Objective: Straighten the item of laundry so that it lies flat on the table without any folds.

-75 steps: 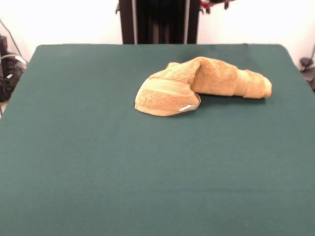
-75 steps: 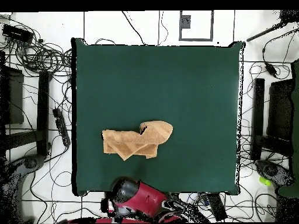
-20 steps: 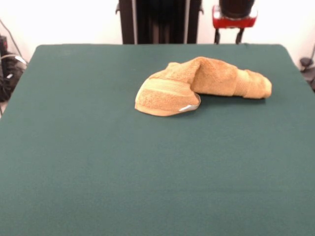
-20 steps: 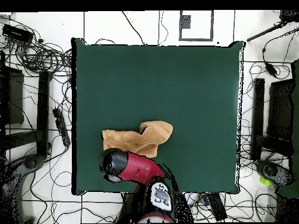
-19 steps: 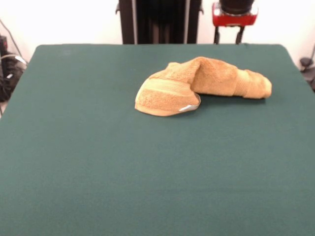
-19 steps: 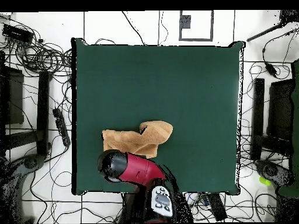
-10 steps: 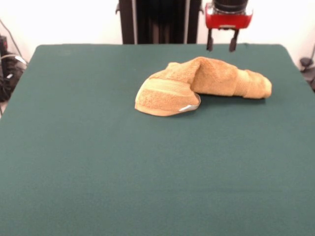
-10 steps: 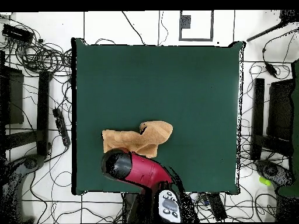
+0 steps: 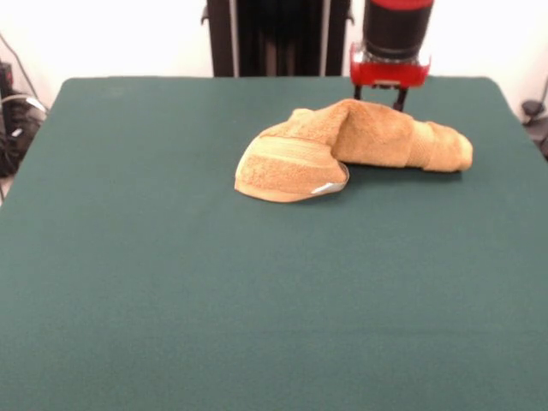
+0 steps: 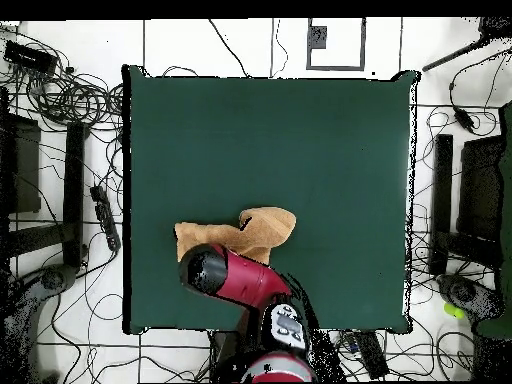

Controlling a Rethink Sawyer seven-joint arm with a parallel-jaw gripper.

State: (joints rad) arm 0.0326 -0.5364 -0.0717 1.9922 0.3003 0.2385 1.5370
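Observation:
The golden-orange towel point(image 9: 368, 137) lies crumpled in a long folded heap on the far half of the green table point(image 9: 171, 282). A paler band and a small white label point(image 9: 323, 188) show at its rounded left end. My gripper point(image 9: 378, 96) hangs open just behind the towel's raised middle fold, its fingertips partly hidden by the cloth. In the overhead view the towel point(image 10: 265, 228) lies near the table's point(image 10: 300, 140) lower left, and the red arm point(image 10: 235, 278) covers its lower edge and hides the gripper.
The black pedestal point(image 9: 278, 38) stands behind the table's far edge. In the overhead view, cables point(image 10: 60, 90) and equipment lie on the floor all round the table. The towel's right end point(image 9: 454, 150) lies near the table's right edge.
The arm has come down and forward from the top edge. The gripper now sits low, right behind the towel's raised fold. The towel has not moved.

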